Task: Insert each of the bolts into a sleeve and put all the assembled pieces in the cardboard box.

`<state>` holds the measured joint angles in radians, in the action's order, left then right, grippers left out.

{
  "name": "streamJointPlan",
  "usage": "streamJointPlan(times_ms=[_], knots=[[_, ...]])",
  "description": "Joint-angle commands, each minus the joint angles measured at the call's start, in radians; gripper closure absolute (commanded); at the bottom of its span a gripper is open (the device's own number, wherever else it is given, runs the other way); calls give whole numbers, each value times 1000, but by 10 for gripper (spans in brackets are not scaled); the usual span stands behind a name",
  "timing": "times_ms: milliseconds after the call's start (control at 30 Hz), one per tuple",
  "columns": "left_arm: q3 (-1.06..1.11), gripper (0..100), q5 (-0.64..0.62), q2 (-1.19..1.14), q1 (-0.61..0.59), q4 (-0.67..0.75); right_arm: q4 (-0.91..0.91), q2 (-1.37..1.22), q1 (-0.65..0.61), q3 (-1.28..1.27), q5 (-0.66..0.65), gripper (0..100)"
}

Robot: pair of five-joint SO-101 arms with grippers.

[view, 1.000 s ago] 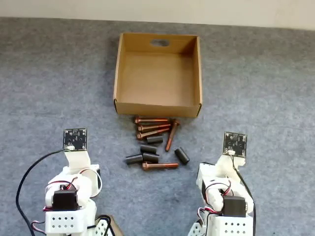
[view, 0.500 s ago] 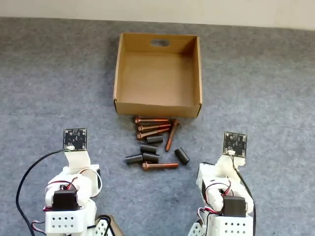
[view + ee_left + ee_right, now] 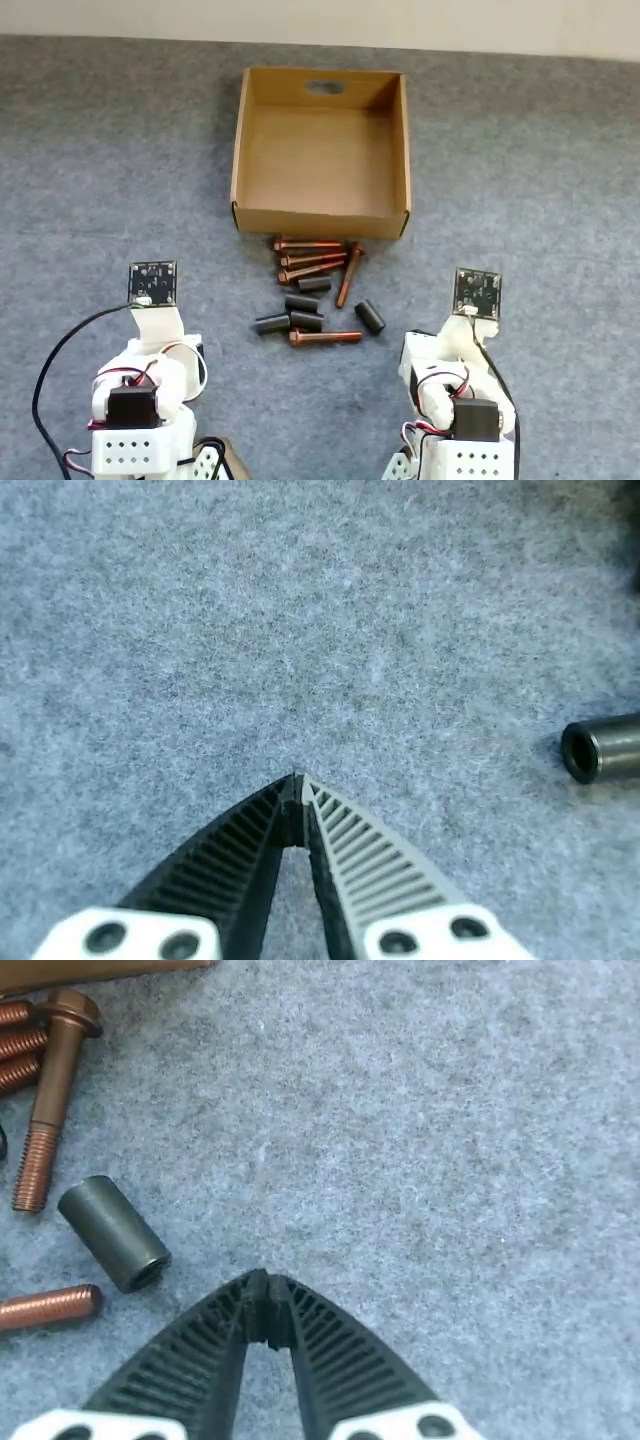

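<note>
Bolts (image 3: 312,258) lie loose on the grey mat (image 3: 520,180), just in front of the cardboard box (image 3: 320,222) and between it and the two arms, all separate from the sleeves (image 3: 301,303). In the high view we count five bolts. Three lie side by side close to the box's front wall. Their long axes run across the table, with heads toward the left arm's side and threaded ends toward the right arm's side. A fourth bolt (image 3: 347,275) lies nearly at right angles to them, slightly slanted, its head next to the box and its thread pointing back toward the arms. The fifth bolt (image 3: 325,337) lies nearest the arms, again across the table, head left and thread right.

We see the sleeves as five short dark tubes. Four cluster between the three bolts and the fifth bolt, lying roughly across the table. The slanted sleeve (image 3: 370,316) lies a little apart on the right.

The left pincer (image 3: 295,780) is closed, tips touching and gripping nothing, above bare mat, with one sleeve's open end (image 3: 605,748) well off to the side. The right pincer (image 3: 265,1280) is likewise closed on nothing, near the slanted sleeve (image 3: 110,1232).
</note>
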<state>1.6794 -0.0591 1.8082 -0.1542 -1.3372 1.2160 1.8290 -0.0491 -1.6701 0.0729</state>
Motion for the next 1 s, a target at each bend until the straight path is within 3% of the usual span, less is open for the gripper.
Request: streamJointPlan(times_ms=[0, 767, 967], knots=[[16, 992, 8, 4, -10, -3, 7, 4, 10, -140, -9, 993], [16, 992, 8, 4, -10, -3, -12, 4, 7, -139, -3, 993], [16, 992, 8, 4, -10, -3, -360, 4, -36, -137, -9, 993]])
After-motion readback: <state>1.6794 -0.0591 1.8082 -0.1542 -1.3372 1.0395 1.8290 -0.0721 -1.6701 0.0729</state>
